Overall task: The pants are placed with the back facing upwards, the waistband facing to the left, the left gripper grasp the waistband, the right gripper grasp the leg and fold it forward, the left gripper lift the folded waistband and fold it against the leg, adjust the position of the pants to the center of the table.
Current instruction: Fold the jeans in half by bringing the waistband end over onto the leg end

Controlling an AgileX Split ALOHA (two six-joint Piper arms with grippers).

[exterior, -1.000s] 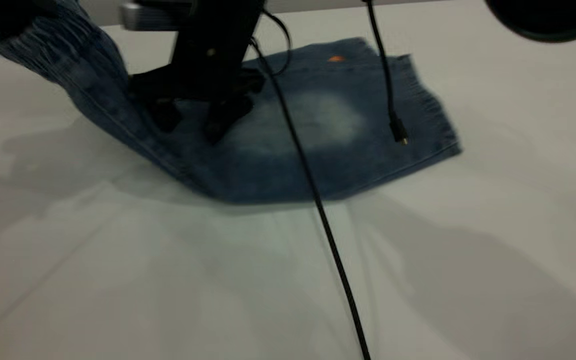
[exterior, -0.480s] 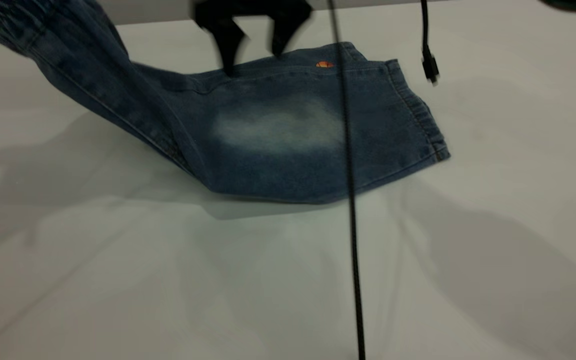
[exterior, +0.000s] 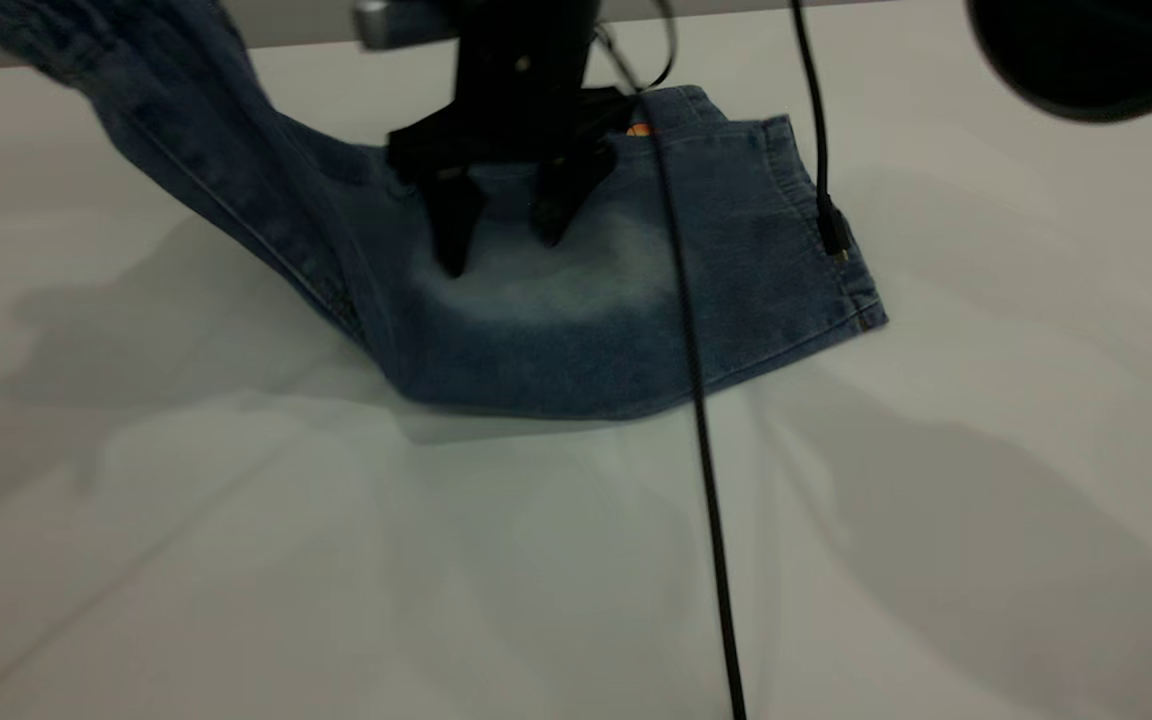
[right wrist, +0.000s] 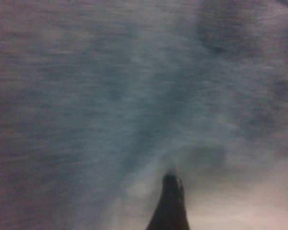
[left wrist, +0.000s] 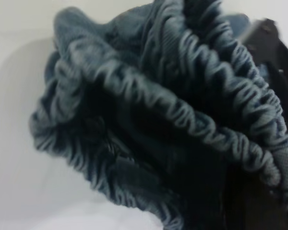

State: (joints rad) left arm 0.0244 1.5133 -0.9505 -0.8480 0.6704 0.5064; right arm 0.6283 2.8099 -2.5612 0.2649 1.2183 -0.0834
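Folded denim pants [exterior: 576,300] lie on the white counter [exterior: 336,560] — the waistband [left wrist: 192,120] lifted at far left, bunched in the left pincer. The right pincer [exterior: 501,240] hovers spread over the faded patch.

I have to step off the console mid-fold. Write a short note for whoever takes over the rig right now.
Left pincer: out of the exterior view at upper left, shut on the elastic waistband, holding it raised off the table.
Right pincer: open, fingertips just above the faded patch of the jeans, pinning nothing between them.
Jeans: already folded lengthwise, leg cuff lying flat at the right, waistband end lifted.
Done: first fold.
Left: carry the waistband over onto the leg, clear the right pincer, then centre the jeans. A dangling cable crosses the cloth.
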